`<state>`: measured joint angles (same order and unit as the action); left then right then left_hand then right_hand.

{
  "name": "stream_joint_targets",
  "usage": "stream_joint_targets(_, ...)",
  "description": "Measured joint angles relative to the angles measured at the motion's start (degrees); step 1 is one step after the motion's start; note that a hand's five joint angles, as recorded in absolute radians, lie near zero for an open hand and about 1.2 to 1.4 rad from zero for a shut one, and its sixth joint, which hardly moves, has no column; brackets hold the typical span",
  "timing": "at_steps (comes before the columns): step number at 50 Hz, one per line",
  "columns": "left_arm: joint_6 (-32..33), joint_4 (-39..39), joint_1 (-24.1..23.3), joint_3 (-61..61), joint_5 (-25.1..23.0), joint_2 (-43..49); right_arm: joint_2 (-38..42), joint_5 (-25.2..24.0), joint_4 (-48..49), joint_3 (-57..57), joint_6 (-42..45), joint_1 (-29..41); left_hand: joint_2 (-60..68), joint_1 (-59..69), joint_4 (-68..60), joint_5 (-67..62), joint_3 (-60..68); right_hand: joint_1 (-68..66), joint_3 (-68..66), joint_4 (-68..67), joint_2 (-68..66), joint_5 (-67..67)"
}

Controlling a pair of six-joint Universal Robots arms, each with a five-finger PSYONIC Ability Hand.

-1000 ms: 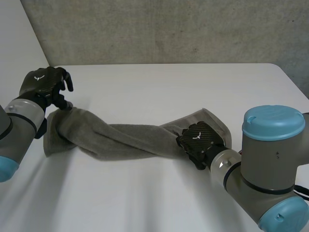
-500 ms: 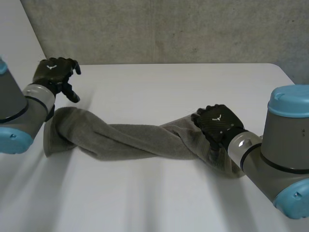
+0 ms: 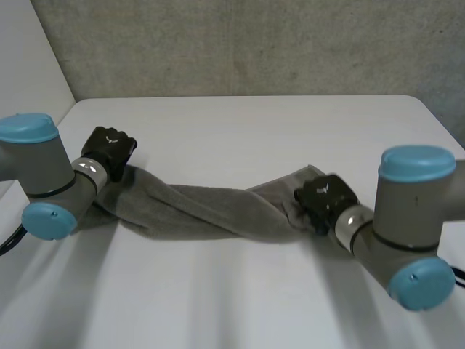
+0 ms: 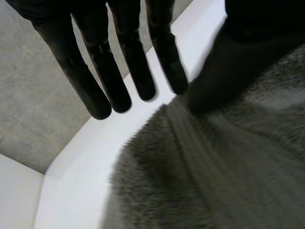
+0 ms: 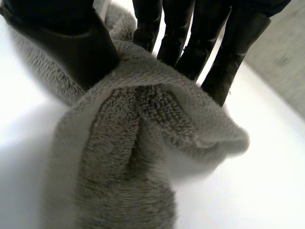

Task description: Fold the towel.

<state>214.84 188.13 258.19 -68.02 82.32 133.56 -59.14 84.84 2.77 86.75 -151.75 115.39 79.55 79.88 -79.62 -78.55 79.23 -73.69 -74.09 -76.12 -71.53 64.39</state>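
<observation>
At the left end of the towel [image 3: 211, 211], your left hand [image 3: 109, 145] has come down, fingers [image 4: 137, 62] curled; your right hand [image 3: 323, 196] pinches the opposite end.

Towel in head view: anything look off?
Yes. The towel is twisted like a rope along its middle, between the left hand at one end and the right hand pinching a bunched fold at the other. Not flat, so a clean fold looks unlikely.

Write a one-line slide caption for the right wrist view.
Right robot hand pinches a bunched end of the grey towel between thumb and fingers, on the white table.
</observation>
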Motion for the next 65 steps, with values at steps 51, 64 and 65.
stream_joint_targets(51,-19.89,-1.06,-7.88,-8.53,-8.18,-4.94,-4.84,-3.43,13.84,-1.74,4.0,-0.33,-33.92,-34.13,33.89,32.62,-33.52,-0.03,-1.74,-0.57,-0.87,0.38)
stream_joint_targets(64,-19.13,-5.14,-11.36,-10.48,-5.27,-4.48,-4.66,-3.6,13.72,-0.6,3.88,-2.3,-34.23,-34.34,34.07,33.5,-33.79,-0.03,-1.87,-0.57,-0.87,0.38)
stream_joint_targets(65,-19.0,-4.61,-11.39,-10.28,-4.52,-4.19,-4.61,-3.61,13.7,-0.58,3.87,-2.3,-34.39,-34.63,34.26,33.88,-34.19,-0.03,-1.87,-0.57,-0.87,0.45)
